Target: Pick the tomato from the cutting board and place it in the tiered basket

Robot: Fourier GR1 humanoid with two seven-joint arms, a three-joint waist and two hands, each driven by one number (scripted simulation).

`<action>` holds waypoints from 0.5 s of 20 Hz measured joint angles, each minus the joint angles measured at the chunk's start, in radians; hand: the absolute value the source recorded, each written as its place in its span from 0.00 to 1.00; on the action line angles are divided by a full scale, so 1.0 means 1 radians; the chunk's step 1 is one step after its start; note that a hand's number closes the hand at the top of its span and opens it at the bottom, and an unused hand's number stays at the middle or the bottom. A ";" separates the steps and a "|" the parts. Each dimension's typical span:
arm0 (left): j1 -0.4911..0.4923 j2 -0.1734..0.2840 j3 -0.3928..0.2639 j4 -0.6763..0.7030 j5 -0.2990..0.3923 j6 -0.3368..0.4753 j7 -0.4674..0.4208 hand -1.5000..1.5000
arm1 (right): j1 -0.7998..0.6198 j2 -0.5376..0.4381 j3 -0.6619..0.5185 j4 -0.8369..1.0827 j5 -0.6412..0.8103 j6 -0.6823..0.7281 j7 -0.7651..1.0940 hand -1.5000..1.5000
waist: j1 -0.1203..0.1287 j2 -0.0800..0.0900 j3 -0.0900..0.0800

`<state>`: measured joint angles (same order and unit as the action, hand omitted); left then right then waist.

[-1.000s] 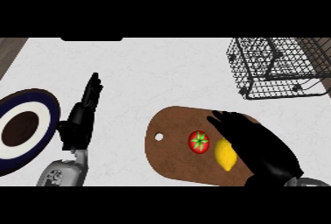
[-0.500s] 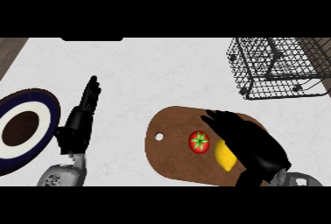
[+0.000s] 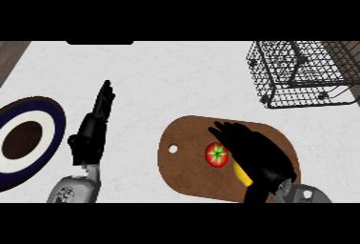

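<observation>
From the head view, the tomato [image 3: 216,155] sits near the middle of the brown cutting board [image 3: 190,171] on the white worktop [image 3: 175,86]. It is small, round and red with a green star-shaped calyx on top. It is likely light, smooth and a little soft, so it could roll or bruise; taking it across its widest part from both sides looks safest. The right hand [image 3: 256,152] is just beside it on the right, fingers spread and slightly bent, holding nothing, partly covering a yellow item [image 3: 243,175]. The left hand [image 3: 95,126] rests open, fingers up, beside a dark-rimmed plate [image 3: 42,109]. The wire tiered basket [image 3: 299,71] stands well apart at upper right.
</observation>
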<state>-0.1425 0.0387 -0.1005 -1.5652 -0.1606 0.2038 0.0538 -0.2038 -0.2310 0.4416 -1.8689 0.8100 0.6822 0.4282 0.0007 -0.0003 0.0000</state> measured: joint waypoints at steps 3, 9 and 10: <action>0.007 -0.001 0.006 -0.007 0.001 -0.010 -0.001 0.50 | -0.007 0.016 -0.014 0.037 0.023 0.002 -0.023 0.00 | 0.000 0.000 0.000; -0.018 -0.005 0.026 0.032 0.001 -0.022 -0.015 0.50 | -0.014 0.062 -0.013 0.111 0.084 -0.030 -0.055 0.00 | 0.000 0.000 0.000; -0.007 0.001 0.031 0.020 0.007 -0.031 -0.012 0.50 | -0.013 0.061 -0.024 0.111 0.083 -0.025 -0.065 0.00 | 0.001 0.000 0.000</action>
<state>-0.1497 0.0393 -0.0690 -1.5451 -0.1533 0.1731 0.0416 -0.2173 -0.1701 0.4176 -1.7583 0.8934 0.6574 0.3636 0.0012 0.0000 0.0000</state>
